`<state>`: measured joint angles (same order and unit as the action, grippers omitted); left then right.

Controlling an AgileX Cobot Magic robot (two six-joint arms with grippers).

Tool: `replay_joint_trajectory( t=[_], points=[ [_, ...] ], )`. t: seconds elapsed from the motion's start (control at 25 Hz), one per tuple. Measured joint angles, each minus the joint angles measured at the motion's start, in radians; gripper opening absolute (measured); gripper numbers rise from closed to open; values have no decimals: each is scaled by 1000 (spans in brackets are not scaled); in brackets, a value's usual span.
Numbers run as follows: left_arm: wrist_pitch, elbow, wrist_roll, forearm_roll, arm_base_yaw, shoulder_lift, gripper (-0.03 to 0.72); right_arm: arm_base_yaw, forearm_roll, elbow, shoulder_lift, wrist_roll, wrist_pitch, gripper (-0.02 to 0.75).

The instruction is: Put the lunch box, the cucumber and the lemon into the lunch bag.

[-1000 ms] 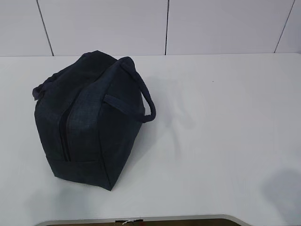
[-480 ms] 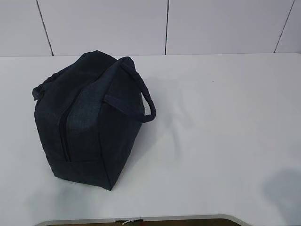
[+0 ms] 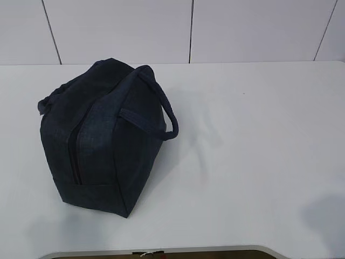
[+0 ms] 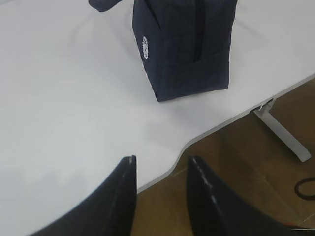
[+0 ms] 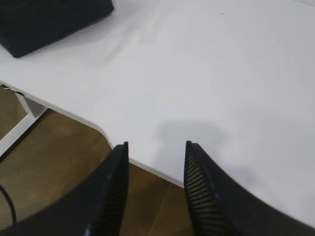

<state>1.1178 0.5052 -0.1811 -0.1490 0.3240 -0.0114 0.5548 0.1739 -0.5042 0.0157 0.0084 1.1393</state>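
A: Trouble is easy to name: the dark navy boxy fabric lunch bag looks zipped along its top seam, and no lunch box, cucumber or lemon shows in any view. If they are already inside I cannot tell; if not, nothing can go in until that seam is opened.

B: And the two tools?

A: The left tool hangs just off the near edge of the white desk, its dark curved fingers apart with nothing between them. The right tool is the same: released, empty, over the near edge farther right. Both are well apart from the bag.

B: So what goes wrong on the approach?

A: My guess: the bag is soft and free on a smooth desk, so a one-sided tug at the zipper could drag or tip it rather than open it. The strap handle loops out to the right and could snag a tool coming across.

B: Where does it sit, and how does it lie?

A: On the left half of the desk, upright on its base. Its long axis runs from near-left to far-right at a slight slant, one narrow end facing the near edge. The round white logo sits on its left side panel, seen from the left wrist.
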Motion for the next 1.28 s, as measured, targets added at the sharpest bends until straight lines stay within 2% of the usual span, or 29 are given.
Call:
replay_joint_trajectory(
  t=[0.24,0.32,0.48,0.72,0.8,1.28],
  points=[
    [0,0,0,-17,-34,0,242,-236,0,0,0,2,0,314],
    [0,0,0,-18,-63,0,242,-322,0,0,0,2,0,314],
    [0,0,0,-20,-149,0,242,-421,0,0,0,8,0,314],
    [0,0,0,-22,-297,0,242,-448,-6,0,0,27,0,314],
    [0,0,0,-22,-322,0,242,-448,-9,0,0,29,0,314],
    [0,0,0,-22,-326,0,242,-448,-10,0,0,31,0,314]
  ],
)
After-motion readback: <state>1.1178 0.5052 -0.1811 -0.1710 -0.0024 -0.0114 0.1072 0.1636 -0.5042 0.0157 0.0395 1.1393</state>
